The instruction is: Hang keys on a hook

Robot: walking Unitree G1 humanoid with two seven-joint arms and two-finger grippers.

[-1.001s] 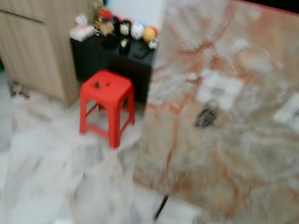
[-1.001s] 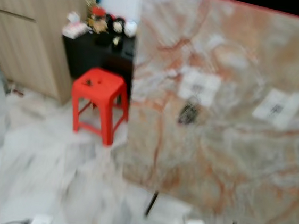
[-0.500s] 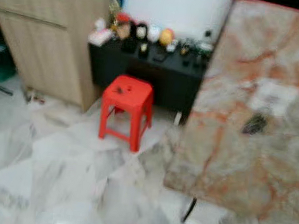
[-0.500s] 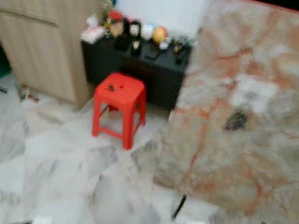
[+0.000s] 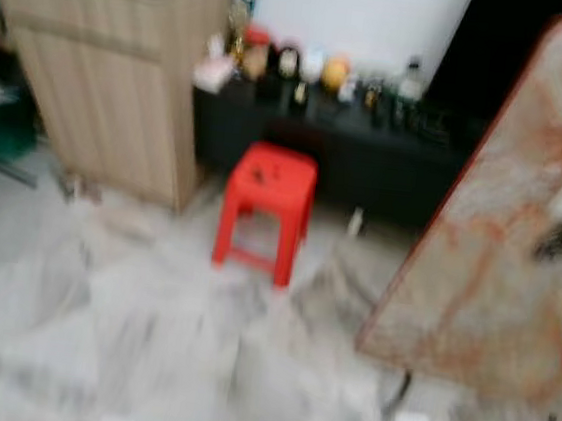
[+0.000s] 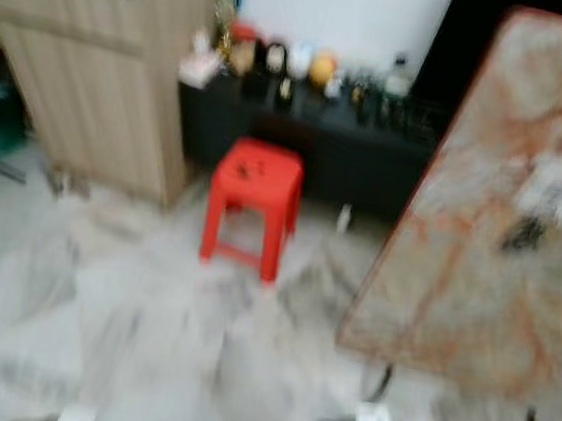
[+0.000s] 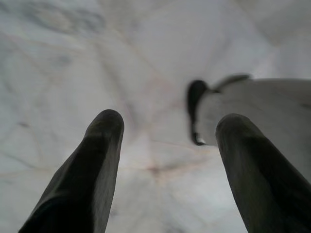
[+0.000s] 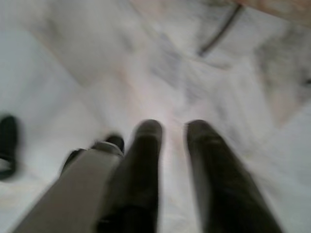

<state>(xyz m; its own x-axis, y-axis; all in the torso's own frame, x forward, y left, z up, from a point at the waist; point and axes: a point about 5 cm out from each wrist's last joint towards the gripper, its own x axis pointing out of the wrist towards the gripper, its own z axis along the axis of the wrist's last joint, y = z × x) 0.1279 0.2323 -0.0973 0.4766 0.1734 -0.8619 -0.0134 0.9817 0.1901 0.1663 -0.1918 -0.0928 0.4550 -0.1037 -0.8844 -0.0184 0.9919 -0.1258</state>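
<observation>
Though blur smears the head views, the keys (image 5: pixel 559 241) show as a dark clump hanging on the marbled board (image 5: pixel 493 293), right of the red stool (image 5: pixel 267 204). Over pale floor (image 7: pixel 97 58), the left gripper (image 7: pixel 167 131) gapes wide; the right gripper (image 8: pixel 172 128) is narrowly parted, empty.

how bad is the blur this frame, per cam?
Left and right eye views: heavy motion smear; red stool and marble board readable, shelf items just blobs. Left wrist view: fingers fairly sharp, floor soft. Right wrist view: fingers and floor both smeared.
</observation>
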